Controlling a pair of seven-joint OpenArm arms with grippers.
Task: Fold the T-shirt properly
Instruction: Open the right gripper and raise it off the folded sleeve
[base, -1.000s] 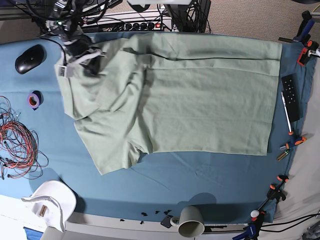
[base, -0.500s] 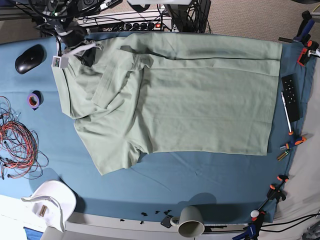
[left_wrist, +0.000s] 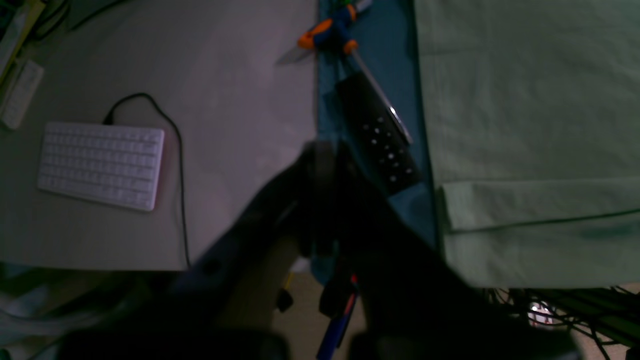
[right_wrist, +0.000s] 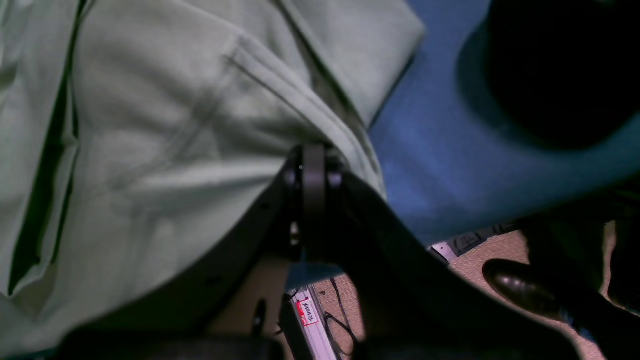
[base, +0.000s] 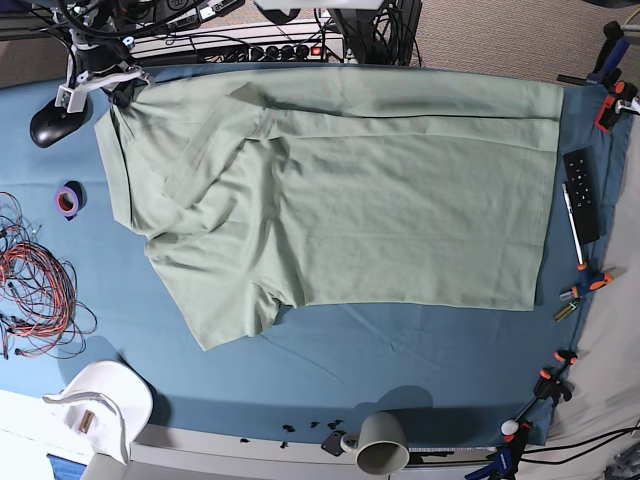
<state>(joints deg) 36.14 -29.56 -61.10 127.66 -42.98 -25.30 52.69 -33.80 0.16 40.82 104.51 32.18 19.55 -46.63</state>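
Your T-shirt (base: 380, 190) lies spread across the blue table cloth (base: 400, 360), pale sage green, its far edge folded over in a long band and one sleeve doubled across the body near the collar end. The right gripper (base: 118, 88) sits at the shirt's far corner beside the black mouse (base: 52, 120); its wrist view shows you the jaws pinched on a hemmed edge of fabric. The left gripper (left_wrist: 322, 150) is out of the base view; its own camera shows it closed on nothing, above the table edge near the remote (left_wrist: 380, 135) and a white keyboard (left_wrist: 100, 165).
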